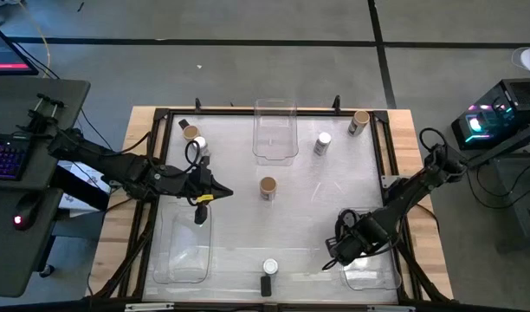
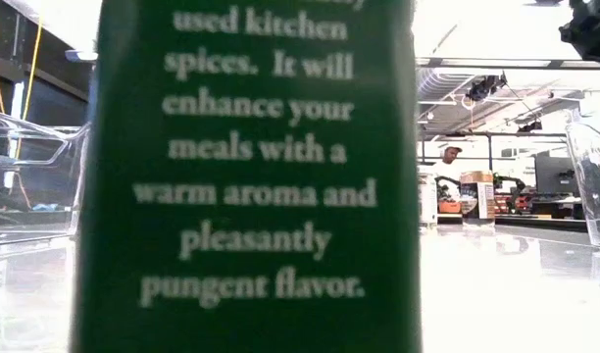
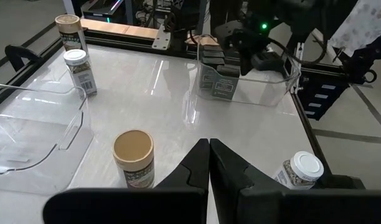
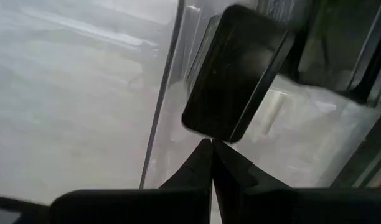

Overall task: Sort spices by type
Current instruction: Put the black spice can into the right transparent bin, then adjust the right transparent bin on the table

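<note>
Spices stand about the table: tan-lidded jars (image 1: 268, 186) (image 1: 360, 120) (image 1: 192, 134), white-lidded jars (image 1: 323, 141) (image 1: 270, 267), and a dark box (image 1: 266, 286) at the near edge that fills the low view (image 2: 246, 176). Two dark boxes (image 3: 213, 78) stand in the near-right clear bin (image 1: 373, 276). My right gripper (image 1: 339, 256) points down into that bin, shut and empty, its tips (image 4: 211, 144) beside a box's black top (image 4: 237, 74). My left gripper (image 3: 209, 146) hovers shut and empty over the table's left middle (image 1: 223, 192). My right gripper's shut fingertips (image 4: 203, 155) come from above and stand right at the edge of the black box's top (image 4: 225, 134) inside the bin. Whether they touch it I cannot tell. Nothing is between the fingers.
A clear bin (image 1: 275, 130) stands at the far middle and another (image 1: 183, 251) at the near left. A small black box (image 1: 184, 124) sits at the far left corner. Open table surface lies between the middle jar and the right bin. A person shows far off in the room (image 2: 447, 157).
</note>
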`<state>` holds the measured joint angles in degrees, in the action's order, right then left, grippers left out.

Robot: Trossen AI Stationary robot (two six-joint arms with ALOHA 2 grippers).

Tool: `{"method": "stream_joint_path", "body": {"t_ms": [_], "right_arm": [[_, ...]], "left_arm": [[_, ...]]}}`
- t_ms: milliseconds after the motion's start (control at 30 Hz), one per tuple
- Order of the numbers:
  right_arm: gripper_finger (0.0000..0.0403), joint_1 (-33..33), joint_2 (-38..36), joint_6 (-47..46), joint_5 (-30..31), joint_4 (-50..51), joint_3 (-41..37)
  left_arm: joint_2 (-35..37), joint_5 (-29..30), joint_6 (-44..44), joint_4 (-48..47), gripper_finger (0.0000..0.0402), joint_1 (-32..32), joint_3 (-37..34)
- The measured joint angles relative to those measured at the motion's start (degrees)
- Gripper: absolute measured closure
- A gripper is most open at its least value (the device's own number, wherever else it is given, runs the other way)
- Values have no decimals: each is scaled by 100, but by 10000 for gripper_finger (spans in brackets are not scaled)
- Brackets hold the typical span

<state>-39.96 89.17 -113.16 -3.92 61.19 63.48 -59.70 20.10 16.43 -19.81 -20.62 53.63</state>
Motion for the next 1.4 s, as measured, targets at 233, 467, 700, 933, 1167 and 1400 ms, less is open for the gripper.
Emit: {"method": "stream_joint_path", "body": {"t_ms": [233,467,700,933,1167,1400], "right_arm": [[402,178,0,-220,202,-47,-201],[402,321,0,-313,309,106,-293],[402,356,-69,-301,459,-64,-291],[403,7,-576,-161,143,82,-141],[403,-397,-1144,-1203,357,2004,116],[403,-194,-1308,-424,2212,361,118]], "left_arm": [[0,0,-2,-6,401,0,0],[0,0,-5,-33,401,0,0],[0,0,-98,-39,402,0,0],[0,-28,-64,-48,401,-2,0],[0,-35,-61,-50,402,-2,0],[0,-34,-53,-47,402,0,0]]}}
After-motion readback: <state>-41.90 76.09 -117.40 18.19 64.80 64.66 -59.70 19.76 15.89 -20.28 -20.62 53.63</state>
